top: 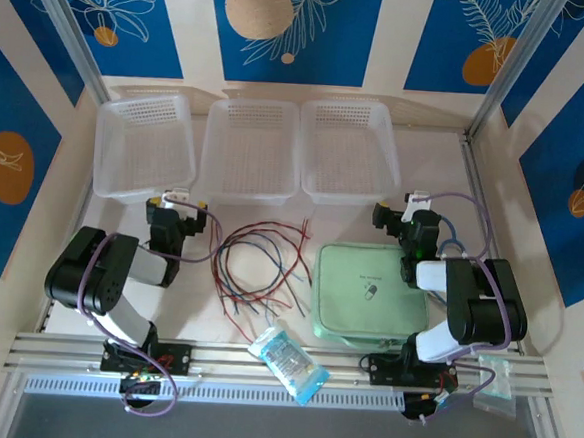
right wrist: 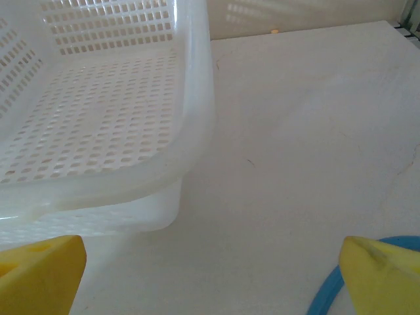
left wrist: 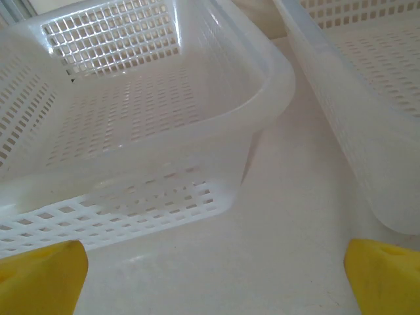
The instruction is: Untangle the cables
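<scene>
The cables are thin red, dark and blue-grey wires lying in a loose tangle of loops on the table, between the two arms. My left gripper stands to their left, just in front of the left basket, open and holding nothing. In the left wrist view its yellow fingertips sit wide apart over bare table, the left gripper empty. My right gripper is right of the cables, behind the green pouch, also open. The right gripper has nothing between its yellow fingertips.
Three white perforated baskets line the back: left, middle, right. A green pouch lies right of the cables. A clear packet and a small bag rest on the front rail. A blue tube curves beside my right fingertip.
</scene>
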